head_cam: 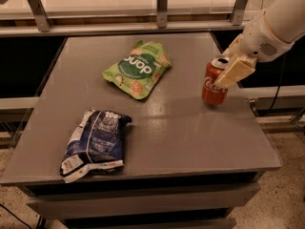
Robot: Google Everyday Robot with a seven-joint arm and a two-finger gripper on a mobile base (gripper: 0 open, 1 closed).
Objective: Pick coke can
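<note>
The coke can [212,88] is a small red can with white script and a silver top. It stands upright on the grey table [190,137], near the right edge. My gripper [229,71] comes in from the upper right on a white arm [276,27]. It is at the can's top right, and its cream-coloured tip overlaps the can's upper side. The can's base rests on the table.
A green snack bag [137,68] lies at the table's back middle. A dark blue snack bag [95,143] lies at the front left. A metal rail with posts [162,13] runs along the far side. The table's right edge [259,128] is close to the can.
</note>
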